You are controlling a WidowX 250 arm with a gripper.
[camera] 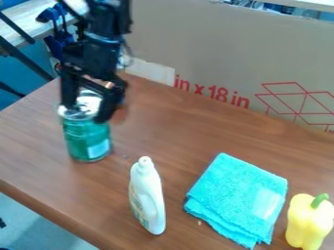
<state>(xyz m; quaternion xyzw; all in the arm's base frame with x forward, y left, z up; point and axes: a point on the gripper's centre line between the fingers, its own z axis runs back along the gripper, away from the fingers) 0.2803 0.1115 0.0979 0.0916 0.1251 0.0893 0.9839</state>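
1 black gripper (87, 108), at the top of 1 green can (87, 139); grip state cannot be told. Also: 1 white bottle (148, 197), 1 folded turquoise cloth (231, 195), 1 yellow pepper (308, 222).

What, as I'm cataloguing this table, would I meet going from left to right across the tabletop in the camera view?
Green metal can → white plastic bottle → folded turquoise cloth → yellow bell pepper with a green stem.
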